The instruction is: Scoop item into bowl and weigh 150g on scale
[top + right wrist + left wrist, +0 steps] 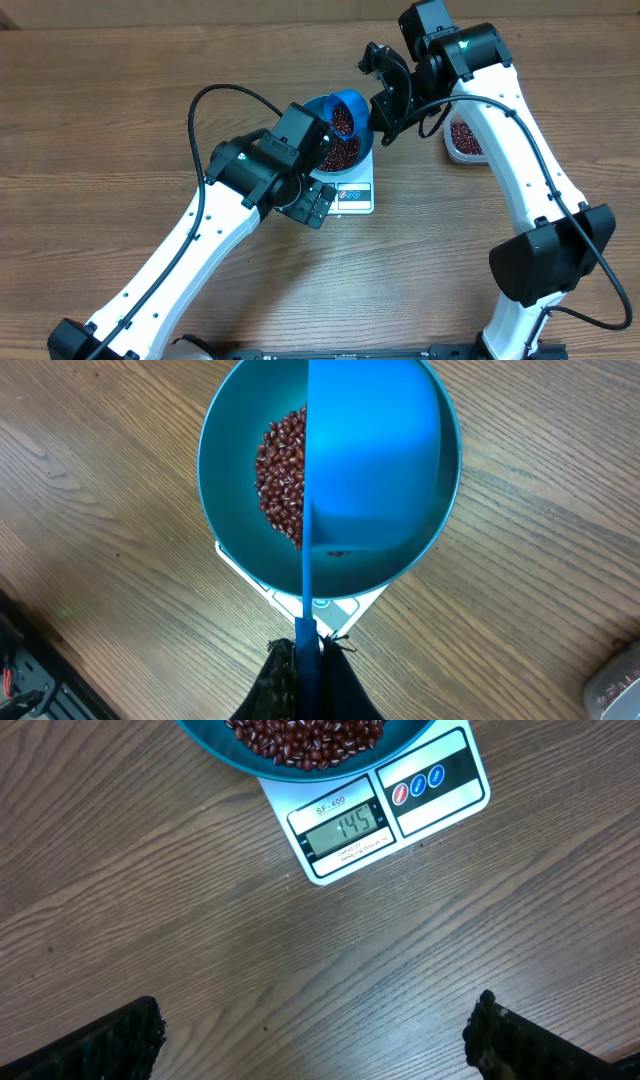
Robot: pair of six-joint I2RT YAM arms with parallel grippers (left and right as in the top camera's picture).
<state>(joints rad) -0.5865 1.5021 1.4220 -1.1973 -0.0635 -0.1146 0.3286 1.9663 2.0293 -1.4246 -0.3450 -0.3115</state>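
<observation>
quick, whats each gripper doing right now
Left gripper: open, holding nothing.
Right gripper: closed on the handle of the blue scoop, held over the bowl.

Jaws grip scoop [375, 450], tipped over bowl [220, 470] w/ beans [283, 470].

From my left wrist the top edge cuts the bowl [405, 732] and its beans [310, 738] to a sliver, and the bottom edge leaves only the tips of my left fingers [115, 1045]. From my right wrist the scoop [375, 450] covers the bowl's right half, the scale [345, 605] shows just a corner beneath, and the tub [618, 688] is a blurred scrap at the edge. Overhead, my left arm [250, 175] hides part of the scale.
</observation>
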